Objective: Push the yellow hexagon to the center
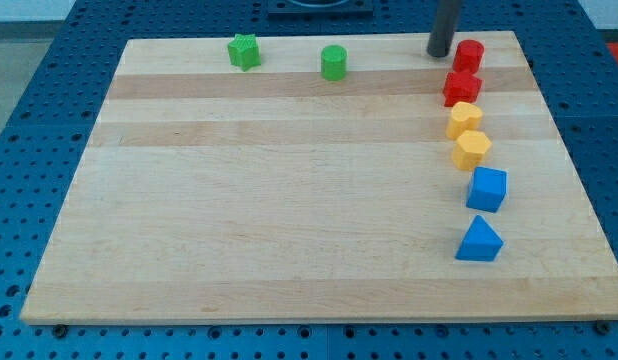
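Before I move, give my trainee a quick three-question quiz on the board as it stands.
1. True or false: my tip touches the yellow hexagon.
2. Which block sits nearest my tip? A) green cylinder B) red cylinder C) blue cube
3. Fill in: the yellow hexagon lies along the view's ____ side.

Key: 1 false, it sits at the view's top beside the red cylinder; 2 B; 3 right.

bright, even overhead light | faint soft shadows under blocks | sharp focus | no glare
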{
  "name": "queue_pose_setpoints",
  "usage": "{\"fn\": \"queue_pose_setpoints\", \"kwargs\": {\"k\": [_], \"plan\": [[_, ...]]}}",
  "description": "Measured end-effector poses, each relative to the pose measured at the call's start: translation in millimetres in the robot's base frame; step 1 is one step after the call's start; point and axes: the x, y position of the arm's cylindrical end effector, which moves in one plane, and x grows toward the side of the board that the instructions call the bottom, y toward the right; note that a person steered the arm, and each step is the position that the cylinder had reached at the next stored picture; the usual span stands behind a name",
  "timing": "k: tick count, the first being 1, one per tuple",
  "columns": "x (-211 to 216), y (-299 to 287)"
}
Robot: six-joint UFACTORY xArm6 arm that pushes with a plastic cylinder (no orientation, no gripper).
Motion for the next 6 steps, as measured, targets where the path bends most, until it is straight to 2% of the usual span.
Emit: {"fn": "queue_pose_setpoints", "kwargs": {"k": [1, 2, 4, 6], "plan": [[-17, -41], [-32, -54], [-38, -61], [-38, -92]]}}
